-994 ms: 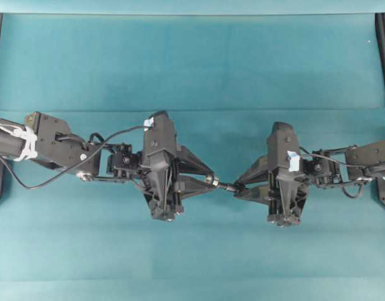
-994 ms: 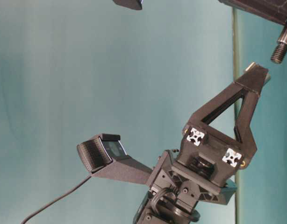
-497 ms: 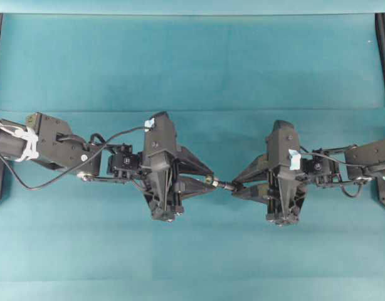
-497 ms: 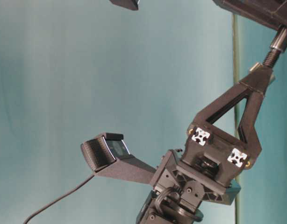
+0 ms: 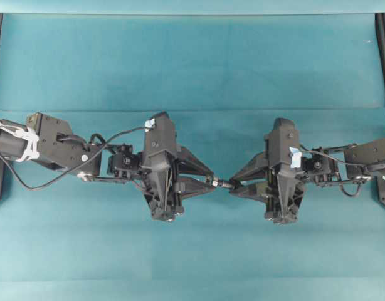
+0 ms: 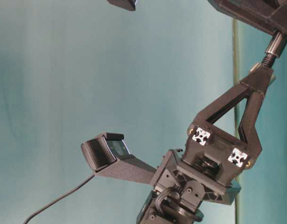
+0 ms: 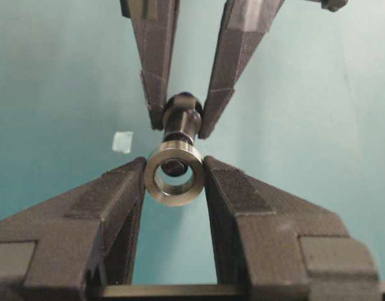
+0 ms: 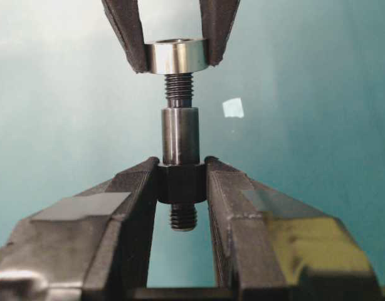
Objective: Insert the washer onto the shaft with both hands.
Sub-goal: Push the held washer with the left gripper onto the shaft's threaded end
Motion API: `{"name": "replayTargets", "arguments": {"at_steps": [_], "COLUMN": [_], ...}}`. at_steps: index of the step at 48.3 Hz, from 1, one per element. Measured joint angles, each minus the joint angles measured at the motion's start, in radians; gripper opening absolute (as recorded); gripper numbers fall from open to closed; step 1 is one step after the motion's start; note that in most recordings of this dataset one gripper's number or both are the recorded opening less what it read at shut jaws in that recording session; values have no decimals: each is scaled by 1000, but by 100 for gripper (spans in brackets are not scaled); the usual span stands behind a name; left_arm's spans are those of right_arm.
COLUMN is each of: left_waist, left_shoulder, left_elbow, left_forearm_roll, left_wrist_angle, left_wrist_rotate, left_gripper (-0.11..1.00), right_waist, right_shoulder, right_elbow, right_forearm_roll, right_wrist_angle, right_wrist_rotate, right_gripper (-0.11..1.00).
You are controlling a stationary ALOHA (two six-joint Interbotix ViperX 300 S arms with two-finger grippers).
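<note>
The washer point(image 7: 175, 181) is bright polished metal, smooth and glossy along its rim. The shaft point(image 8: 180, 157) is darker metal with a satin sheen on its smooth barrel and rough threaded ridges at both ends. Both grippers, left point(image 7: 174, 188) and right point(image 8: 182, 188), look like matt black plastic with faintly grainy finger faces. The teal table cover point(image 5: 192, 56) looks soft and matt.

The shaft point(image 8: 180, 150) tip is visible through the washer's hole.

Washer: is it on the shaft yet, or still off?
Partly on. The shaft's threaded tip has entered the washer; exposed thread remains below the ring.
</note>
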Motion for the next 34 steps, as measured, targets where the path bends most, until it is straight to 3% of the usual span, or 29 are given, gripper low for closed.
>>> {"name": "replayTargets", "arguments": {"at_steps": [34], "left_waist": [2], "left_shoulder": [12], "left_elbow": [-11], "left_forearm_roll": [0], "left_wrist_angle": [2], "left_wrist_rotate": [0], "left_gripper": [36], "right_waist": [-9], "right_shoulder": [32], "right_elbow": [-37], "right_forearm_roll": [0], "right_wrist_angle": [0], "right_wrist_rotate": [-2], "right_gripper": [0]}}
